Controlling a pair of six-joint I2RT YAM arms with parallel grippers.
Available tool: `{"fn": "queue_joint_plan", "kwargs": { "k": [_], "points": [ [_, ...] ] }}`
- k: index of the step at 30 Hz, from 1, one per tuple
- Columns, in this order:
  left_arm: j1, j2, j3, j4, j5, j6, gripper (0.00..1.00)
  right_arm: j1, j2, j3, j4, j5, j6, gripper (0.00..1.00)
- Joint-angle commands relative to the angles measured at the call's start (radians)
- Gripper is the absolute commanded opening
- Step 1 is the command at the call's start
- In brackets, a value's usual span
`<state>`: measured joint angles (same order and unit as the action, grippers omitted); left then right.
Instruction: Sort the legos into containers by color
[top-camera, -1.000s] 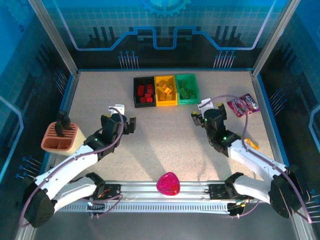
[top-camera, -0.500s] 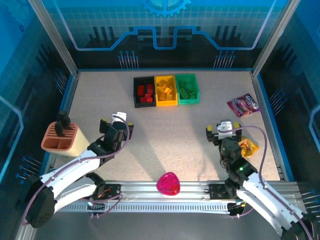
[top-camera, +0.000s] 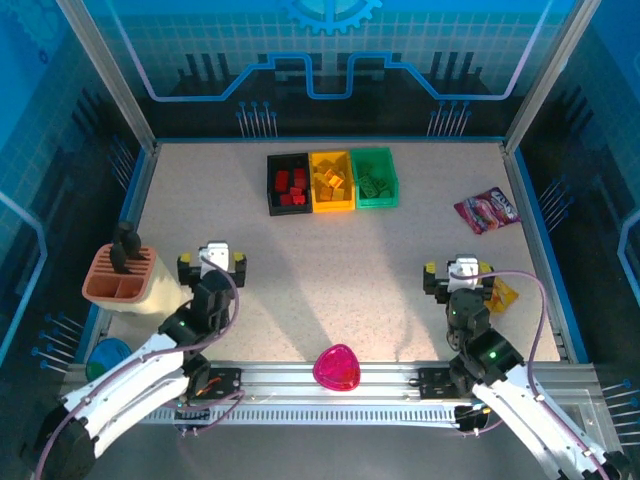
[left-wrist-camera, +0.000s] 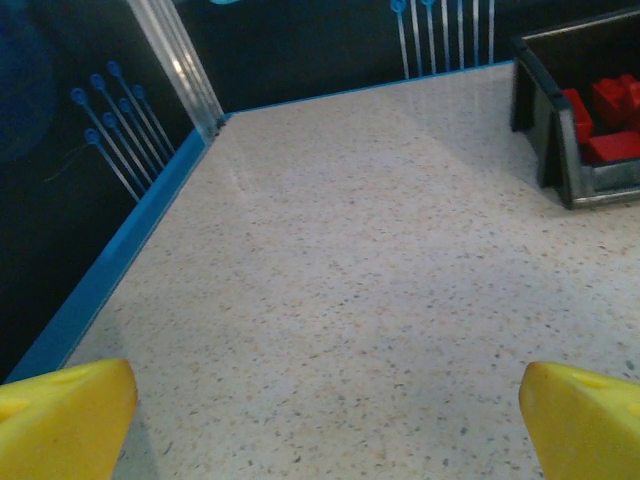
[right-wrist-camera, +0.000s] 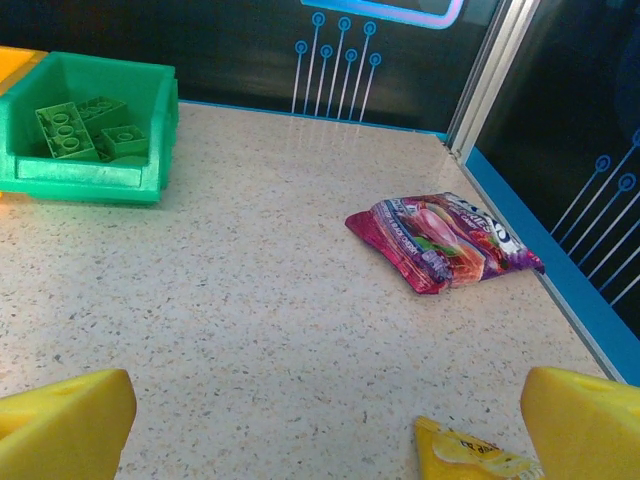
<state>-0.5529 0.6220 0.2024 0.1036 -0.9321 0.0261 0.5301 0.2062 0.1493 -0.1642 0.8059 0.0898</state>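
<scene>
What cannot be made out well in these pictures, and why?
- Black bin, left wrist view: cut off by the right edge, so its red legos cannot be counted.
- Yellow bin, right wrist view: just a corner at the left edge.
- Yellow packet, right wrist view: cut off by the bottom edge.
- Blue round thing, top view: too small and dim to identify.

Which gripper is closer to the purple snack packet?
Right. The right gripper is just this side of the snack packet; the left gripper is far across the table.

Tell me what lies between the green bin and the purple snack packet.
Nothing: bare speckled tabletop runs from the green bin to the purple snack packet, clear in the right wrist view.
</scene>
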Motion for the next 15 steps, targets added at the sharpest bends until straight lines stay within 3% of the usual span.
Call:
{"fn": "queue_joint_plan", "kwargs": {
  "k": [1,9,15],
  "points": [
    [0.0,-0.078,-0.055,0.015,-0.058,-0.034,0.99,0.013,-0.009,-0.025,0.029,0.034,0.007,1.0],
    [0.005,-0.141,-0.081,0.033,-0.032,0.001,0.99,0.008,0.088,-0.082,0.276,0.019,-0.056,1.0],
    [0.013,-0.13,-0.119,0.157,-0.024,0.065,0.99,-0.021,0.171,-0.126,0.485,0.025,-0.081,1.0]
  ]
}}
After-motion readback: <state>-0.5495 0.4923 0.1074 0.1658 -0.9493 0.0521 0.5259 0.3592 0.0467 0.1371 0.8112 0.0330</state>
